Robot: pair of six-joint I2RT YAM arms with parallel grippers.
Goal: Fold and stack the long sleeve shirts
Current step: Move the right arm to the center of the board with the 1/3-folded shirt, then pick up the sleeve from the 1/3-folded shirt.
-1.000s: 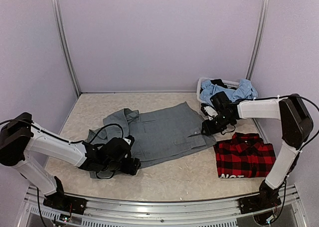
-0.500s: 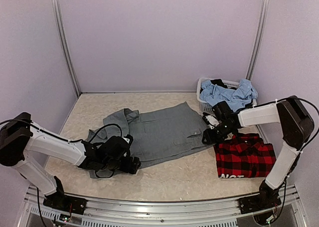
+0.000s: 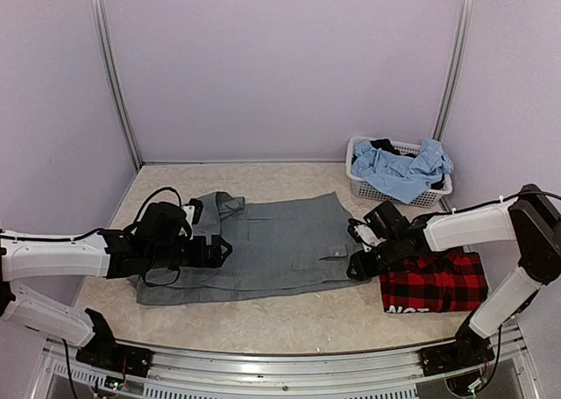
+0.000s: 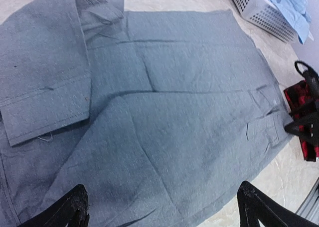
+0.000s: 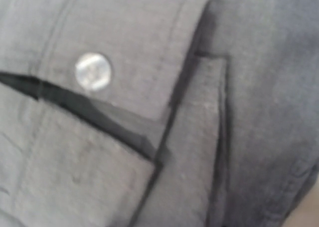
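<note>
The grey button-up shirt lies spread flat at the centre of the table, collar toward the left arm and hem toward the right arm. One sleeve is folded in across the body, its cuff resting on the fabric. The left gripper hovers over the collar-side half of the shirt; its jaws are spread wide with nothing between them. The right gripper sits at the shirt's hem-side edge, just beside the red-and-black plaid flannel shirt. Its wrist camera shows only grey fabric at close range, with a buttoned flap and one pale button. Whether this pincer is clenched or released cannot be told. The plaid shirt lies folded near the right arm, white lettering at its near edge. A white laundry basket holding light blue garments stands at the far right.
</note>
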